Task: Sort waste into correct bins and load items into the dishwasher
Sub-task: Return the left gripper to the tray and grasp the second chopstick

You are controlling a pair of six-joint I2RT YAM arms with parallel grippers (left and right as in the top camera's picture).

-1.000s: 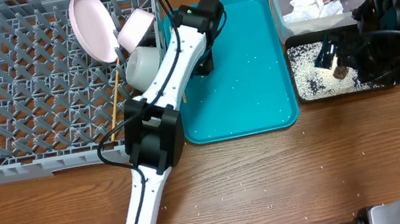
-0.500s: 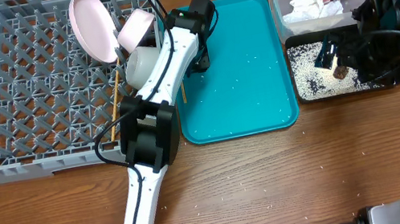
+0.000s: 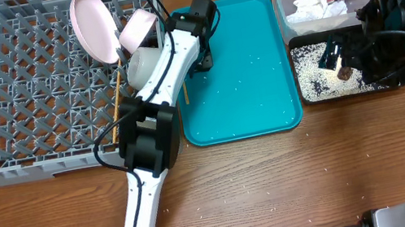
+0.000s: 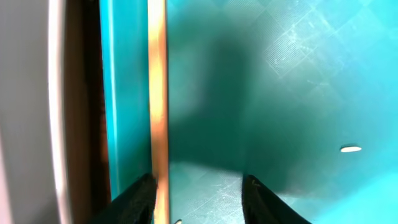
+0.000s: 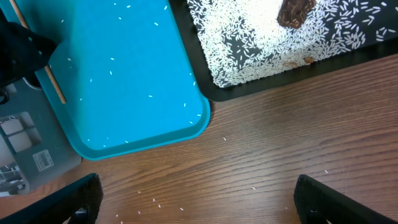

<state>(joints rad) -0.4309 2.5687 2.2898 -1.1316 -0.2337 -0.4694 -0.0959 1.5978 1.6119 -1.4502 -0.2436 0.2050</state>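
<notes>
Your left gripper point(image 4: 199, 193) hangs spread over the teal tray point(image 4: 292, 81), mid-bench toward the far edge. It sits there because a chopstick point(image 4: 157, 93) lies along the rim nearest the rack point(image 3: 18, 95), just beside one finger and not yet pinched. The right gripper point(image 5: 199, 199) hovers spread by the black tray point(image 5: 236, 94) at the right edge.

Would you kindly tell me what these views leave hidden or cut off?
- Overhead: the left end effector is mostly hidden under its own wrist.
- Left wrist: the chopstick runs off top and bottom edges; ends unseen.
- Right wrist: the brown lump is cut by the top edge.
</notes>
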